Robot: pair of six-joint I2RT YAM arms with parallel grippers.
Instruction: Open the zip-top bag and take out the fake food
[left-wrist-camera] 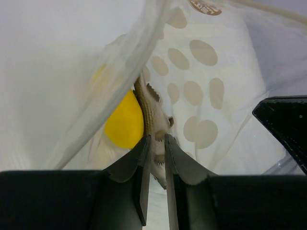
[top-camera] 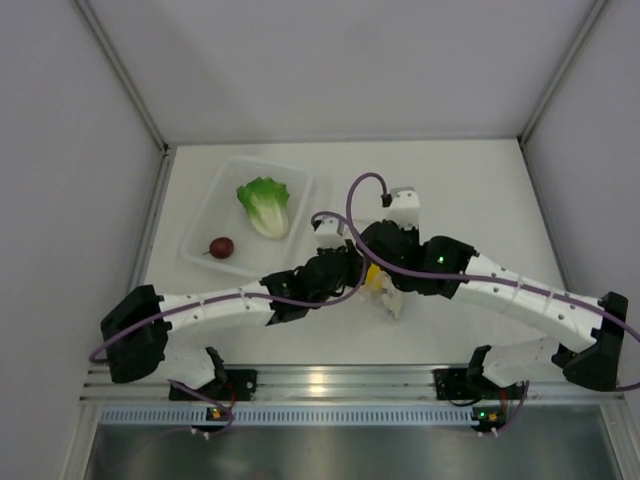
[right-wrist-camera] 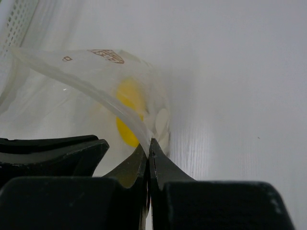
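Note:
The zip-top bag (top-camera: pixel 391 302) lies mid-table between both grippers; it is clear with beige dots (left-wrist-camera: pixel 201 91). My left gripper (left-wrist-camera: pixel 156 140) reaches into its mouth and is slightly open at the whitish-brown elongated piece (left-wrist-camera: pixel 152 108). The yellow piece (left-wrist-camera: pixel 124 120) sits just left of it inside the bag, and also shows in the top view (top-camera: pixel 374 279) and the right wrist view (right-wrist-camera: pixel 127 109). My right gripper (right-wrist-camera: pixel 149 142) is shut on the bag's rim strip (right-wrist-camera: pixel 108 103) and holds it up. The green lettuce (top-camera: pixel 265 205) and dark red fruit (top-camera: pixel 221 247) lie in the tray.
The rigid clear tray (top-camera: pixel 199 238) stands at the back left of the white table. White walls close in the table on the left, right and back. In the top view the two wrists crowd together over the bag (top-camera: pixel 387 286), the left gripper (top-camera: pixel 360 273) beside the right gripper.

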